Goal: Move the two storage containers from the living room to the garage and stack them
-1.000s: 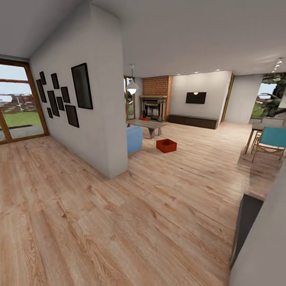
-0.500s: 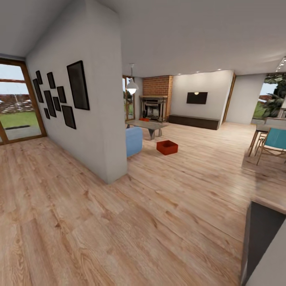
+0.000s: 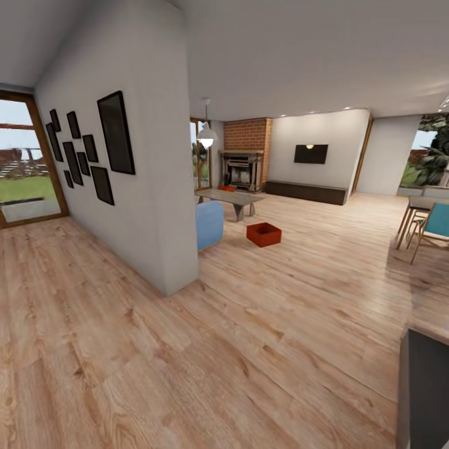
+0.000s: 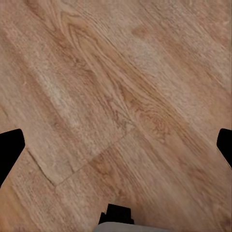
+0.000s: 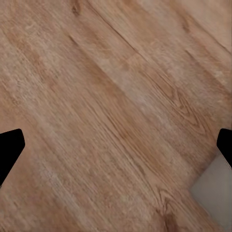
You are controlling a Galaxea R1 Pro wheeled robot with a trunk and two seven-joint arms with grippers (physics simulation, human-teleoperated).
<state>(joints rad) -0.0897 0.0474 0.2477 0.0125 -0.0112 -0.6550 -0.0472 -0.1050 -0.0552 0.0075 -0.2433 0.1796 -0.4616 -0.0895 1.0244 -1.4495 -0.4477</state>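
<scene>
Far off, a rust-red storage container point(image 3: 263, 234) sits on light wood plank floor point(image 3: 249, 337). The sofa point(image 3: 209, 223) is pale blue, the fireplace wall point(image 3: 247, 135) red brick, the picture frames point(image 3: 116, 133) black.

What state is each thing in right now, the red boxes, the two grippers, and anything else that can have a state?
Rust-red open-top storage container: upright on the wood plank floor, nothing visible inside, untouched.
Second rust-red container: partly hidden behind the grey coffee table, state unclear.
Left gripper: open, holding nothing, over the floor.
Right gripper: open, holding nothing.
White pendant lamp: lit or not, cannot tell.
Wall-mounted black television: screen dark.
</scene>
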